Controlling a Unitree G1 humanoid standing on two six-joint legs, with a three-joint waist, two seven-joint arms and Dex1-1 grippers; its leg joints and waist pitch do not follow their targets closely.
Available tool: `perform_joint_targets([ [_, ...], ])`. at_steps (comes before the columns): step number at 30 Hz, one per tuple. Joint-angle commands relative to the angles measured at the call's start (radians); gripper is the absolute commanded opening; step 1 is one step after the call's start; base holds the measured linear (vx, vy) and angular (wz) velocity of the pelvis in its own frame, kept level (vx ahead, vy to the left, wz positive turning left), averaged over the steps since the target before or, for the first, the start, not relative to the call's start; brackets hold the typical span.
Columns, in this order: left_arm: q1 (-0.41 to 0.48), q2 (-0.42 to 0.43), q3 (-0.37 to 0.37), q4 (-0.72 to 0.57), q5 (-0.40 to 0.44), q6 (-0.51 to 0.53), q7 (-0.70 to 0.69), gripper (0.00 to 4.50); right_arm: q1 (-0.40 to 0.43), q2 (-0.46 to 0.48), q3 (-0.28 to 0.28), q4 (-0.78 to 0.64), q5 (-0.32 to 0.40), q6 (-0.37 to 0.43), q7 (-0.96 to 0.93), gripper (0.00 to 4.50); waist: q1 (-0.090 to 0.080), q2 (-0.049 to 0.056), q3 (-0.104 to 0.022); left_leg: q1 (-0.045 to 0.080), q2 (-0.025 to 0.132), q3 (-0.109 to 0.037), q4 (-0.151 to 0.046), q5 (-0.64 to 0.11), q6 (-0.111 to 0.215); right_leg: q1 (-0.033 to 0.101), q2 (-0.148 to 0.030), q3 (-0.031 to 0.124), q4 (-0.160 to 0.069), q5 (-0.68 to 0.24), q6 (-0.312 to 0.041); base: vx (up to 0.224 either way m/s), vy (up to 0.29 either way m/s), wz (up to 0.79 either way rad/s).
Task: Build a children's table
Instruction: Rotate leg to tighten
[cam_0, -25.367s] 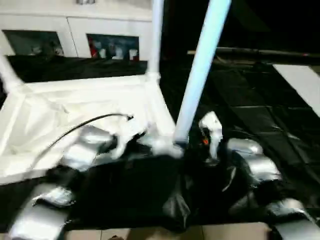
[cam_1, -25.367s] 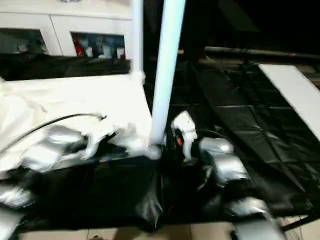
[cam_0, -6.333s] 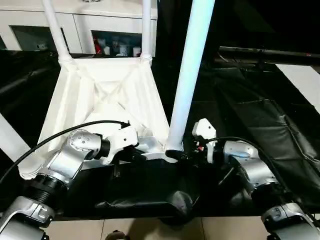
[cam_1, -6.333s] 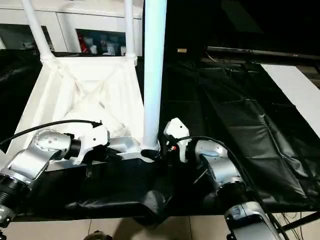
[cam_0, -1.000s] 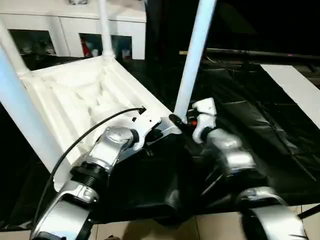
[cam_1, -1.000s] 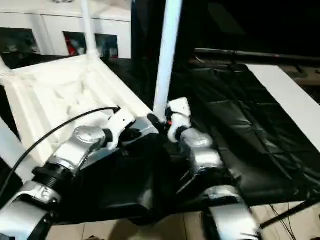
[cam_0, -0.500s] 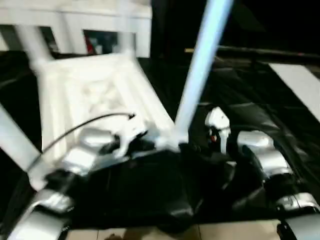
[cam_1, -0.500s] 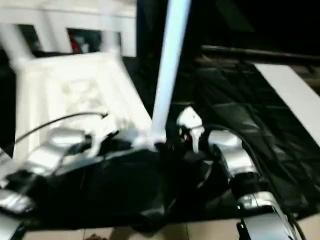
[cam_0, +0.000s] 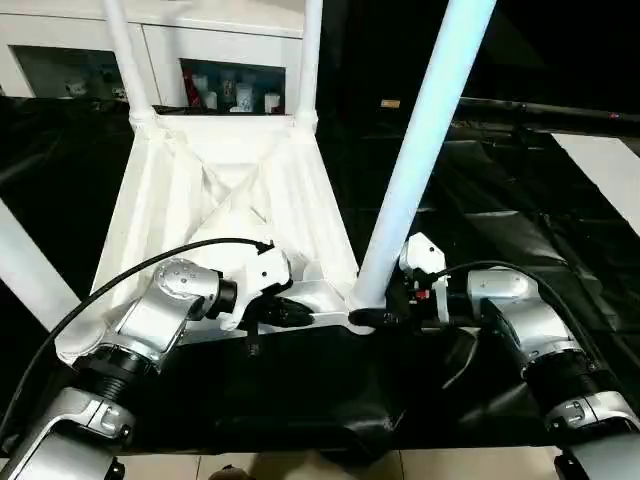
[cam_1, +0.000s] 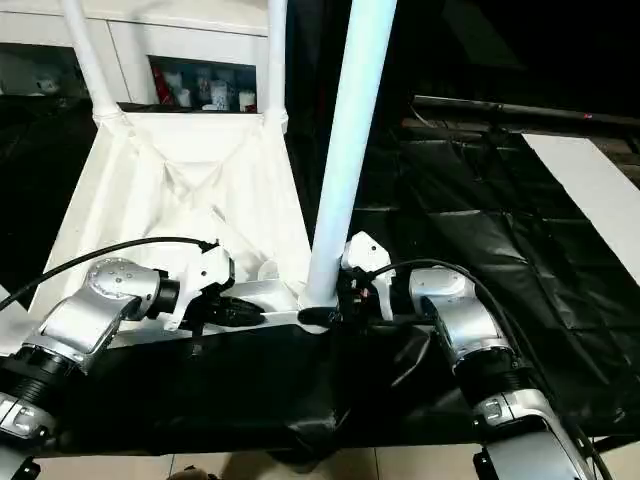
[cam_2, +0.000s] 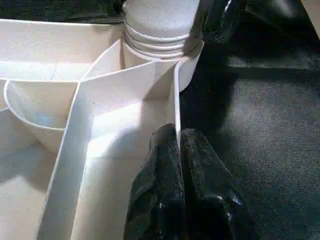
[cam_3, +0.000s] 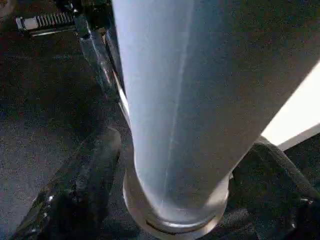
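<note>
The children's table lies upside down: a white tabletop (cam_0: 225, 195) with its ribbed underside up. Two thin legs (cam_0: 310, 60) stand in the far corners, a thick one (cam_0: 420, 150) in the near right corner, and another (cam_0: 25, 265) at the near left. My left gripper (cam_0: 290, 313) is shut on the tabletop's thin near rim (cam_2: 176, 115), close to the corner socket (cam_2: 160, 30). My right gripper (cam_0: 372, 318) straddles the foot of the near right leg (cam_3: 190, 100), with its fingers (cam_3: 80, 185) closed against either side of it.
A black sheet (cam_0: 500, 200) covers the work surface. Behind the table stands a white glass-door cabinet (cam_0: 230, 60). A white board (cam_0: 610, 160) lies at the far right. A black cable (cam_0: 130, 270) arcs over my left forearm. Pale floor shows along the near edge.
The table has swung and steadied, while the cabinet stayed nearly in place. Both grippers keep their places at the tabletop's near right corner.
</note>
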Motion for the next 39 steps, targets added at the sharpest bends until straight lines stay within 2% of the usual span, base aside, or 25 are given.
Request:
perform_joint_targets([
  [1,0.032,-0.006,-0.053,0.013,0.022,0.02,-0.018,0.0,0.012,-0.016,0.007,-0.01,-0.001,0.004,0.009,3.18,-0.007,0.002,-0.049,0.02,0.038,-0.011,-0.059,-0.216,0.024,0.035,-0.048,0.026,-0.065,-0.099,-0.223,0.0,0.0,0.0],
  [3,0.034,-0.006,-0.052,0.013,0.021,0.021,-0.016,0.0,0.012,-0.014,0.009,-0.008,-0.011,0.006,0.005,2.97,-0.006,0.003,-0.049,0.021,0.038,-0.012,-0.06,-0.22,0.023,0.034,-0.049,0.026,-0.065,-0.118,-0.22,0.0,0.0,0.0],
  [4,0.035,-0.006,-0.05,0.012,0.02,0.022,-0.013,0.0,0.012,-0.011,0.008,-0.005,-0.014,0.008,0.003,2.78,-0.007,-0.002,-0.049,0.02,0.038,-0.011,-0.059,-0.222,0.023,0.034,-0.049,0.026,-0.066,-0.126,-0.218,0.0,0.0,0.0],
  [9,0.043,-0.003,-0.045,0.007,0.019,0.031,-0.007,0.0,0.013,-0.003,0.015,0.013,-0.029,-0.001,-0.008,2.53,-0.007,0.0,-0.049,0.02,0.038,-0.012,-0.059,-0.216,0.024,0.034,-0.049,0.026,-0.065,-0.126,-0.214,0.0,0.0,0.0],
  [12,0.04,-0.016,-0.026,0.021,0.022,0.057,0.039,0.0,0.007,0.023,0.003,0.058,-0.043,-0.006,-0.092,2.3,-0.01,0.0,-0.047,0.021,0.038,-0.013,-0.062,-0.242,0.013,0.031,-0.05,0.026,-0.069,-0.167,-0.21,0.0,0.0,0.0],
  [14,0.031,-0.037,-0.007,0.041,0.024,0.079,0.091,0.0,-0.003,0.051,-0.023,0.098,-0.047,-0.002,-0.182,2.27,-0.02,0.0,-0.041,0.023,0.037,-0.017,-0.07,-0.31,-0.013,0.025,-0.052,0.026,-0.08,-0.278,-0.189,0.0,0.0,0.0],
  [15,0.019,-0.06,0.008,0.066,0.029,0.088,0.142,0.0,-0.015,0.08,-0.054,0.13,-0.037,0.017,-0.26,2.22,-0.022,0.002,-0.04,0.025,0.037,-0.019,-0.071,-0.332,-0.021,0.025,-0.053,0.026,-0.084,-0.316,-0.181,0.0,0.0,0.0],
  [16,0.002,-0.091,0.028,0.102,0.037,0.098,0.213,0.0,-0.028,0.12,-0.098,0.164,-0.013,0.054,-0.352,2.12,-0.031,0.002,-0.039,0.027,0.036,-0.021,-0.072,-0.367,-0.037,0.02,-0.052,0.027,-0.089,-0.371,-0.168,0.0,0.0,0.0],
  [17,-0.003,-0.1,0.033,0.113,0.039,0.1,0.233,0.0,-0.031,0.13,-0.107,0.171,-0.007,0.061,-0.371,2.12,-0.035,0.0,-0.04,0.025,0.034,-0.027,-0.074,-0.385,-0.047,0.022,-0.055,0.025,-0.094,-0.424,-0.148,-0.061,0.007,-0.06],
  [18,-0.019,-0.128,0.047,0.146,0.047,0.107,0.295,0.0,-0.037,0.157,-0.128,0.188,0.005,0.076,-0.423,2.09,-0.036,0.004,-0.04,0.025,0.035,-0.029,-0.074,-0.391,-0.051,0.022,-0.056,0.024,-0.094,-0.441,-0.143,0.0,0.0,0.0],
  [19,-0.035,-0.152,0.058,0.175,0.054,0.111,0.35,0.0,-0.041,0.179,-0.139,0.199,0.009,0.085,-0.468,2.06,-0.038,0.007,-0.039,0.029,0.034,-0.03,-0.074,-0.412,-0.057,0.015,-0.056,0.024,-0.1,-0.474,-0.13,-0.065,0.008,-0.06],
  [21,-0.066,-0.192,0.072,0.225,0.067,0.126,0.441,0.0,-0.056,0.227,-0.164,0.226,0.016,0.106,-0.571,2.03,-0.04,0.003,-0.038,0.032,0.033,-0.032,-0.072,-0.436,-0.053,0.01,-0.056,0.022,-0.108,-0.515,-0.112,-0.07,0.006,-0.02],
  [22,-0.095,-0.224,0.083,0.266,0.077,0.139,0.515,0.0,-0.076,0.27,-0.189,0.257,0.024,0.125,-0.674,2.02,-0.043,0.011,-0.036,0.036,0.031,-0.032,-0.072,-0.457,-0.055,0.001,-0.056,0.023,-0.115,-0.541,-0.106,-0.052,0.002,-0.01],
  [23,-0.1,-0.229,0.086,0.273,0.077,0.142,0.527,0.0,-0.08,0.278,-0.194,0.263,0.026,0.127,-0.693,2.02,-0.045,0.015,-0.036,0.036,0.03,-0.035,-0.072,-0.468,-0.061,0.001,-0.057,0.022,-0.114,-0.555,-0.104,0.0,0.0,0.0],
  [24,-0.106,-0.236,0.089,0.282,0.078,0.145,0.543,0.0,-0.085,0.287,-0.199,0.27,0.027,0.129,-0.715,2.01,-0.05,0.01,-0.037,0.034,0.027,-0.039,-0.073,-0.479,-0.063,0.005,-0.055,0.016,-0.116,-0.585,-0.088,0.0,0.0,0.0],
  [25,-0.119,-0.25,0.097,0.298,0.079,0.15,0.574,0.0,-0.094,0.304,-0.208,0.284,0.028,0.13,-0.759,2.01,-0.048,0.02,-0.037,0.038,0.029,-0.039,-0.072,-0.489,-0.063,-0.001,-0.057,0.017,-0.123,-0.585,-0.084,0.0,0.0,0.0],
  [26,-0.131,-0.262,0.104,0.315,0.082,0.146,0.608,0.0,-0.102,0.32,-0.215,0.295,0.029,0.13,-0.797,2.01,-0.052,0.019,-0.036,0.041,0.027,-0.04,-0.071,-0.507,-0.062,-0.003,-0.053,0.013,-0.125,-0.583,-0.085,0.0,0.0,0.0],
  [27,-0.15,-0.28,0.111,0.341,0.087,0.144,0.65,0.0,-0.117,0.346,-0.229,0.312,0.03,0.13,-0.852,2.01,-0.052,0.026,-0.037,0.043,0.027,-0.041,-0.072,-0.515,-0.061,-0.002,-0.054,0.012,-0.126,-0.576,-0.086,0.0,0.0,0.0],
  [28,-0.172,-0.3,0.122,0.37,0.091,0.132,0.696,0.0,-0.132,0.378,-0.249,0.327,0.036,0.133,-0.918,2.01,-0.058,0.028,-0.038,0.04,0.027,-0.041,-0.076,-0.522,-0.063,-0.001,-0.051,0.011,-0.126,-0.545,-0.091,0.0,0.0,0.0],
  [30,-0.182,-0.309,0.123,0.387,0.097,0.125,0.712,0.0,-0.14,0.393,-0.254,0.332,0.031,0.135,-0.942,2.0,-0.058,0.035,-0.041,0.035,0.028,-0.043,-0.081,-0.51,-0.066,0.006,-0.05,0.01,-0.12,-0.482,-0.102,0.0,0.0,0.0],
  [31,-0.191,-0.318,0.117,0.404,0.105,0.118,0.712,0.0,-0.143,0.407,-0.238,0.326,0.008,0.133,-0.947,2.0,-0.058,0.04,-0.043,0.036,0.029,-0.041,-0.082,-0.503,-0.065,0.004,-0.048,0.013,-0.117,-0.429,-0.116,0.0,0.0,0.0],
  [32,-0.195,-0.321,0.111,0.413,0.109,0.114,0.71,0.0,-0.142,0.41,-0.231,0.32,-0.001,0.128,-0.942,2.0,-0.059,0.04,-0.045,0.033,0.029,-0.038,-0.082,-0.487,-0.064,0.009,-0.047,0.014,-0.114,-0.375,-0.129,0.0,0.0,0.0],
  [34,-0.194,-0.319,0.101,0.421,0.115,0.108,0.701,0.0,-0.134,0.407,-0.217,0.303,-0.012,0.123,-0.918,2.0,-0.059,0.037,-0.045,0.027,0.029,-0.035,-0.085,-0.463,-0.055,0.015,-0.046,0.015,-0.108,-0.329,-0.142,0.0,0.0,0.0],
  [38,-0.187,-0.307,0.09,0.423,0.119,0.099,0.674,0.0,-0.118,0.399,-0.219,0.262,0.019,0.091,-0.832,2.0,-0.054,0.037,-0.044,0.032,0.031,-0.029,-0.081,-0.449,-0.038,0.015,-0.052,0.021,-0.112,-0.339,-0.148,0.0,0.0,0.0],
  [39,-0.186,-0.303,0.088,0.424,0.118,0.095,0.665,0.0,-0.113,0.398,-0.223,0.246,0.036,0.081,-0.804,2.55,-0.053,0.035,-0.044,0.032,0.032,-0.028,-0.081,-0.445,-0.035,0.014,-0.052,0.021,-0.112,-0.338,-0.149,0.0,0.0,0.0],
])
